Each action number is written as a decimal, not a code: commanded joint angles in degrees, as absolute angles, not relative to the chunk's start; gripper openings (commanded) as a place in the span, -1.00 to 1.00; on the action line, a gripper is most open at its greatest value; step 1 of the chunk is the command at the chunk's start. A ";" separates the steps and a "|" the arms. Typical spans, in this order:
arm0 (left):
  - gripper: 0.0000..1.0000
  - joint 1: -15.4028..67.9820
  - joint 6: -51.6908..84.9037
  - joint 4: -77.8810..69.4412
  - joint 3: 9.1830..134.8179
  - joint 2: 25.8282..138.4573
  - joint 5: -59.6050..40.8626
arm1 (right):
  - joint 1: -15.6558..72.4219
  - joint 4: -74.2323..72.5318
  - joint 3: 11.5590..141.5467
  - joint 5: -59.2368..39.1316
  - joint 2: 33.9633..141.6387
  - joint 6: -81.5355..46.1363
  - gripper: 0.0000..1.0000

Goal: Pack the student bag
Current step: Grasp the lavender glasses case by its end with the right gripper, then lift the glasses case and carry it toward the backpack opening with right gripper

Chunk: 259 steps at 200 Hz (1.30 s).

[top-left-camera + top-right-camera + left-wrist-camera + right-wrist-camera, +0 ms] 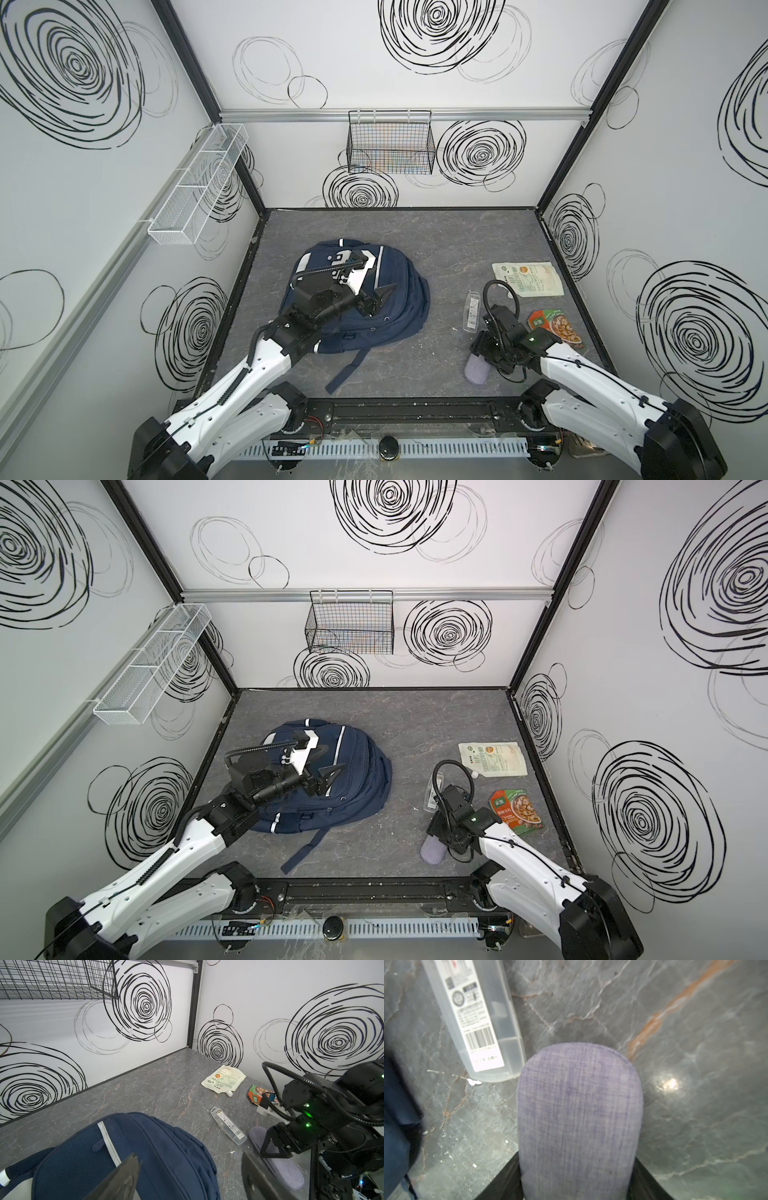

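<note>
The student bag (399, 299) (361, 771) is a navy blue backpack with silver stripes, lying flat at the table's left centre. My left gripper (378, 300) (328, 779) (190, 1159) hovers open above the bag's right half, with nothing between its fingers. A lilac fabric pouch (477, 370) (432, 851) (579, 1105) lies near the front right. My right gripper (484, 353) (577, 1167) is down over it, a finger pressed against each long side. The wrist hides the pouch's far end in both top views.
A clear plastic case (472, 311) (477, 1018) lies just beyond the pouch. A white spouted food pouch (528, 278) and a red-green packet (555, 326) lie at the right. The bag's strap (347, 370) trails toward the front. A black wire basket (390, 143) and a white mesh basket (199, 183) hang on the walls.
</note>
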<state>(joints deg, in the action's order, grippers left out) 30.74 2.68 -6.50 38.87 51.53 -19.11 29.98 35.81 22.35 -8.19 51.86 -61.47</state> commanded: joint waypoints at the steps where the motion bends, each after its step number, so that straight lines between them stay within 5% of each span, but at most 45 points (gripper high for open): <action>1: 0.61 30.64 2.57 -7.88 39.35 52.04 -19.80 | 29.49 37.67 21.20 -6.08 49.43 -60.73 0.06; 141: 0.65 26.04 8.06 -10.99 38.40 57.66 -16.71 | 31.35 34.41 37.43 3.77 46.99 -45.64 -0.05; 182: 0.58 24.50 10.86 -9.30 40.78 62.33 -20.79 | 32.69 23.70 40.04 5.66 49.73 -38.05 -0.06; 259: 0.63 25.47 13.88 3.36 49.25 72.65 -13.36 | 32.34 0.44 45.81 -0.11 65.68 -33.97 -0.07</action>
<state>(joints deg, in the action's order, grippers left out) 24.97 12.34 0.47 46.87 70.43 -14.85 32.29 10.31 40.23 2.94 60.80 -36.47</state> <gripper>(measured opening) 0.816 0.657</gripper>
